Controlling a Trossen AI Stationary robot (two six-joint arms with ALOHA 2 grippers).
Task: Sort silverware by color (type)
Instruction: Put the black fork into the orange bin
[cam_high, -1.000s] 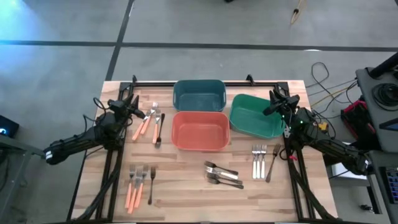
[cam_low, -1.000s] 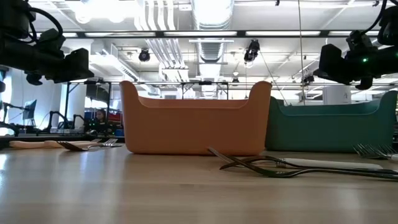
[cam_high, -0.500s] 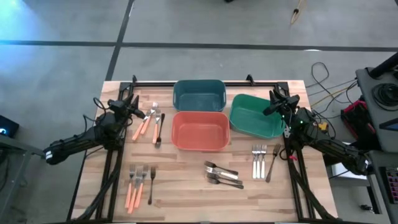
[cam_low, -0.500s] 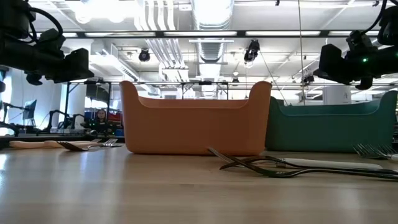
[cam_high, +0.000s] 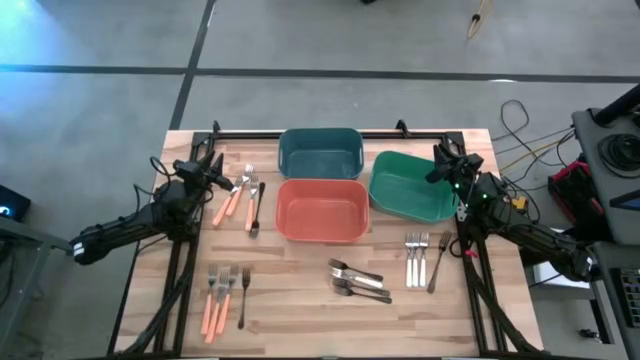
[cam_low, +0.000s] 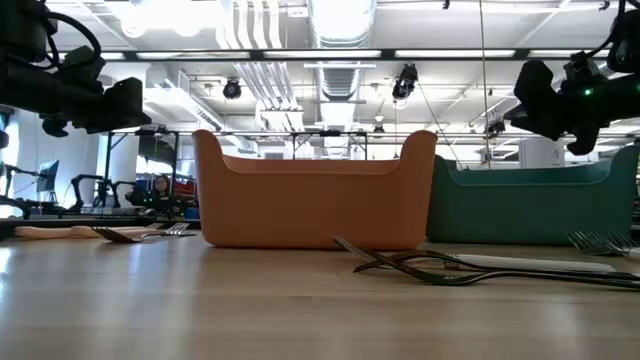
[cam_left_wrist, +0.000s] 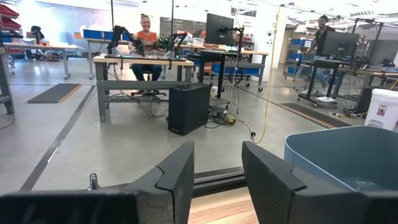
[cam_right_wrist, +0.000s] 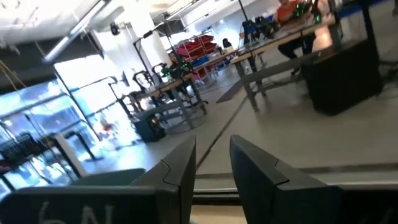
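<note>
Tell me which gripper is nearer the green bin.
Right. The right gripper hangs over the green bin's right edge, empty. The left gripper hangs across the table, past the orange-red bin, beside the forks at the far left.

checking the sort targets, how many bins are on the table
3. The teal bin sits at the far edge, the orange-red bin directly in front of it, and the green bin to their right, angled. None look hidden.

Forks (cam_high: 355, 279) in front of bins (cam_high: 320, 210)
</note>
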